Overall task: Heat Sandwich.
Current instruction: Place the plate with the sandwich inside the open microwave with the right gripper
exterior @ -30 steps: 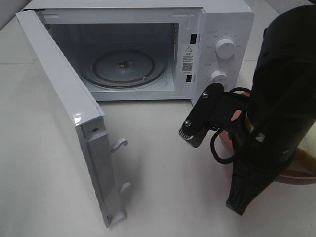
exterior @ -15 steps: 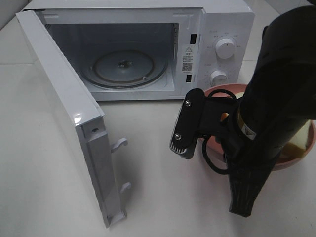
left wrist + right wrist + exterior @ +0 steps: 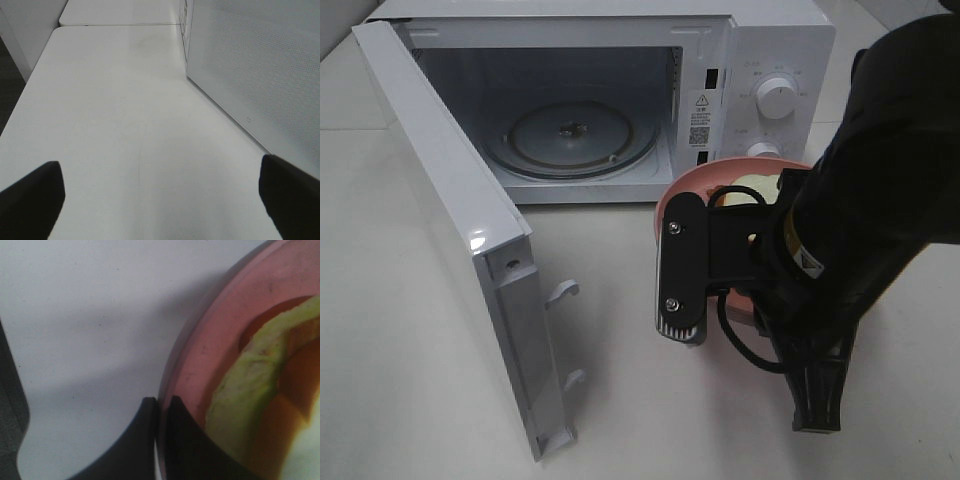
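microwave (image 3: 800, 40): white, at the back of the table (image 3: 650, 410); door (image 3: 450, 230) swung wide open from its left side; glass turntable (image 3: 570, 135) lying in the cavity.
right gripper (image 3: 159, 407): jaws pressed together on the rim of the pink plate (image 3: 200, 350); one finger (image 3: 142, 440) outside the rim, the other inside, only the thin rim between them.
sandwich (image 3: 240, 390): on the pink plate, outside the microwave, just in front of its control panel and right of the open cavity.
sandwich vs right gripper: close beside the inner finger, further in on the plate's floor; clamped thing is the plate rim, not the bread; contact between finger and filling not clear, both dark there.
sandwich layers, right wrist view: pale green-yellow band uppermost, red-orange under it, white bread at the frame edge.
high view: right arm (image 3: 860, 200) covering most of the plate; far rim and a small pale patch of sandwich showing past it; plate edge overlapping the microwave's lower knob (image 3: 763, 150), upper knob (image 3: 778, 98) in full sight.
plate height: resting on the table or lifted off it, cannot tell.
left gripper (image 3: 159, 165): fingers spread wide apart over bare table, beside a white perforated panel (image 3: 260, 65) of the microwave; door or side wall, cannot tell.
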